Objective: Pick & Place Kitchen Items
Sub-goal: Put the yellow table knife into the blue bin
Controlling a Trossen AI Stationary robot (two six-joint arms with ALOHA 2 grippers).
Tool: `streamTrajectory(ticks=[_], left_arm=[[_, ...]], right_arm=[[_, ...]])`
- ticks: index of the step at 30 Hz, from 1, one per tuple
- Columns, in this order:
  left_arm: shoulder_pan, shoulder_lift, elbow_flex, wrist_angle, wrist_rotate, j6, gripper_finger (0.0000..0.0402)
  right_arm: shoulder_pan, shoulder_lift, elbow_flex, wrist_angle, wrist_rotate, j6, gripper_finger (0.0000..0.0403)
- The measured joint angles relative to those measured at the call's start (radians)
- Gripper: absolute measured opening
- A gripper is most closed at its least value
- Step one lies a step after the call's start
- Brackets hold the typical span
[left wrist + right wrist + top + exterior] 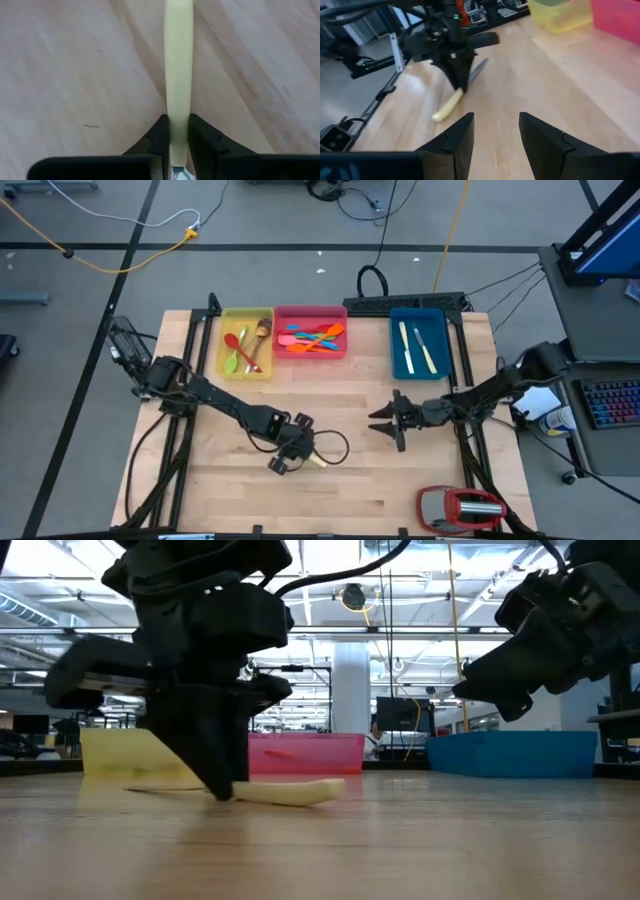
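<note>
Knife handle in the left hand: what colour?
Cream knife handle, clearest in the left wrist view, between the left hand.

The knife (178, 75) blade shows past the left gripper's (175, 135) fingers; it has not left the table.

Three trays (246, 315), three knives (405, 348)

Bright even light, blurred foreground.
</note>
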Motion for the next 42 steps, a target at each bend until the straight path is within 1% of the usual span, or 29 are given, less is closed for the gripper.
streamTrajectory(ticks=[3, 5, 7, 11, 13, 17, 20, 26, 32, 39, 42], left_arm=[[0.001, 0.003, -0.001, 0.040, -0.032, -0.006, 0.0068], [0.002, 0.004, -0.002, 0.070, -0.048, -0.002, 0.0070], [0.004, 0.005, -0.002, 0.098, -0.065, -0.003, 0.0065], [0.004, 0.005, -0.002, 0.140, -0.145, -0.012, 0.0046], [0.005, 0.005, -0.002, 0.176, -0.176, -0.021, 0.0045], [0.016, 0.004, -0.002, 0.237, -0.177, -0.038, 0.0059], [0.023, 0.003, -0.002, 0.266, -0.177, -0.035, 0.0061], [0.033, 0.003, -0.002, 0.315, -0.178, -0.036, 0.0047], [0.033, 0.001, 0.000, 0.379, -0.186, -0.011, 0.0059], [0.032, 0.001, 0.000, 0.389, -0.234, -0.005, 0.0049], [0.032, 0.001, 0.000, 0.435, -0.238, -0.005, 0.0052]], right_arm=[[0.024, 0.036, 0.000, 0.048, 0.000, 0.000, 0.0153], [0.038, 0.059, 0.000, 0.078, 0.000, -0.002, 0.0153], [0.053, 0.083, 0.000, 0.101, 0.000, -0.002, 0.0153], [0.080, 0.129, 0.001, 0.121, 0.000, -0.004, 0.0153], [0.092, 0.149, 0.008, 0.121, 0.000, -0.008, 0.0153], [0.108, 0.180, 0.022, 0.122, 0.000, -0.061, 0.0153], [0.109, 0.186, 0.035, 0.123, 0.002, -0.110, 0.0153], [0.108, 0.187, 0.074, 0.123, 0.086, -0.184, 0.0153], [0.098, 0.187, 0.095, 0.121, 0.111, -0.190, 0.0153], [0.099, 0.187, 0.095, 0.111, 0.115, -0.185, 0.0153], [0.099, 0.187, 0.095, 0.096, 0.169, -0.180, 0.0153]])
